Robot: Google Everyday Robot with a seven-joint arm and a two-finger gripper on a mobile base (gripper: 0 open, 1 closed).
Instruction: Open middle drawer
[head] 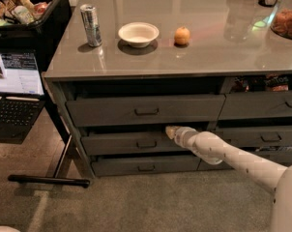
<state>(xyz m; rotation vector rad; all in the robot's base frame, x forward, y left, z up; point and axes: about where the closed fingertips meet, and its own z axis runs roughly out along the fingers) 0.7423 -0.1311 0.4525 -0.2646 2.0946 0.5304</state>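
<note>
The middle drawer [122, 143] is the wide dark grey one in the left stack, below the top drawer [145, 109] and above the bottom drawer [145, 165]. It stands out a little from the cabinet, with a dark gap above its front. Its small loop handle [146, 144] sits at the centre. My gripper [169, 131] reaches in from the right on a white arm [223, 152]. Its tip is at the drawer's upper edge, just right of and above the handle.
The grey counter [184, 52] carries a soda can [91, 25], a white bowl [138, 34], an orange fruit [182, 35] and a snack jar [287, 22]. Narrower drawers [262, 105] sit to the right. A laptop [15, 88] and a black stand foot [49, 180] are at the left.
</note>
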